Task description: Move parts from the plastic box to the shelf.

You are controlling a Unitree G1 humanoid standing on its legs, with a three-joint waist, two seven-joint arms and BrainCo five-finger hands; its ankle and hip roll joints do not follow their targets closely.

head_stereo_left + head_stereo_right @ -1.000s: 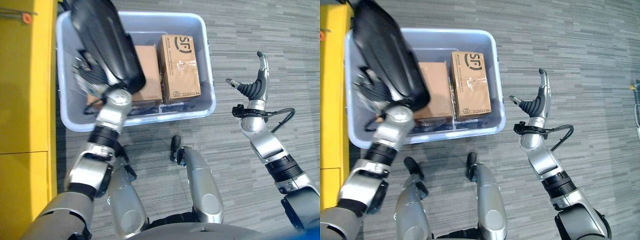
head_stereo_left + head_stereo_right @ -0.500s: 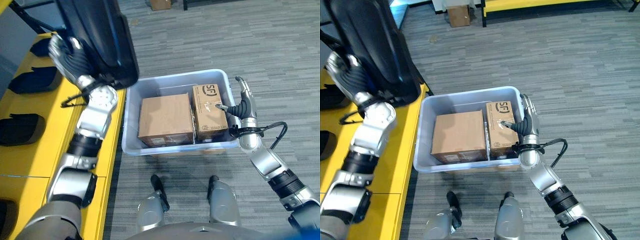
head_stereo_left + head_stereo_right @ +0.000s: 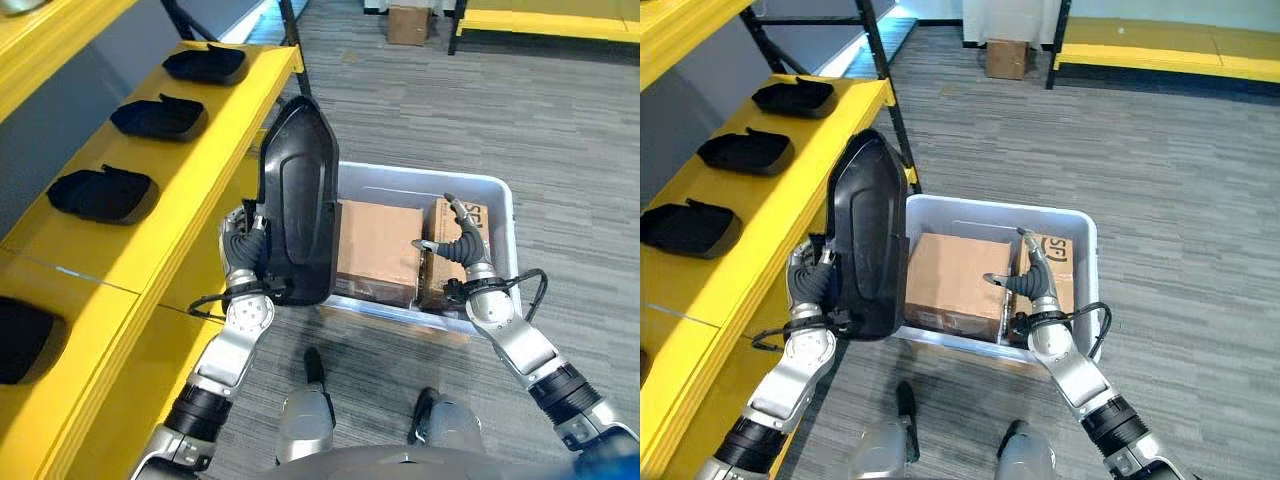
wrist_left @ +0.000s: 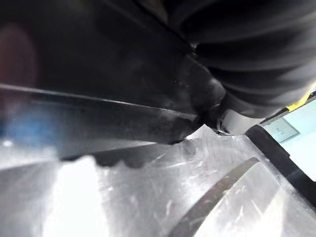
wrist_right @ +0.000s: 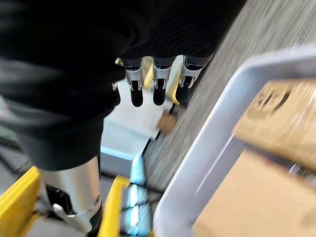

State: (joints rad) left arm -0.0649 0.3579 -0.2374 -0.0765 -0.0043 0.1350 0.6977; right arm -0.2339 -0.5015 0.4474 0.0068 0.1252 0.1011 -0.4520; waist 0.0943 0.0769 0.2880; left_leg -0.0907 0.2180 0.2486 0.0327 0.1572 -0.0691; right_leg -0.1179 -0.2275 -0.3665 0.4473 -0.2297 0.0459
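My left hand [image 3: 243,262] has its fingers curled around the lower edge of a large black moulded plastic part [image 3: 298,205], gripping it so it stands upright between the yellow shelf [image 3: 130,230] and the pale blue plastic box [image 3: 500,200]. My right hand [image 3: 458,240] hangs above the box's right half with its fingers straight and spread, the thumb apart, holding nothing. Inside the box I see two brown cardboard cartons side by side: a larger plain one [image 3: 378,250] on the left and a narrower printed one [image 3: 455,220] against the right wall, under my right hand. Along the shelf's top surface sit four more black moulded parts [image 3: 102,193] in a row, well apart from each other.
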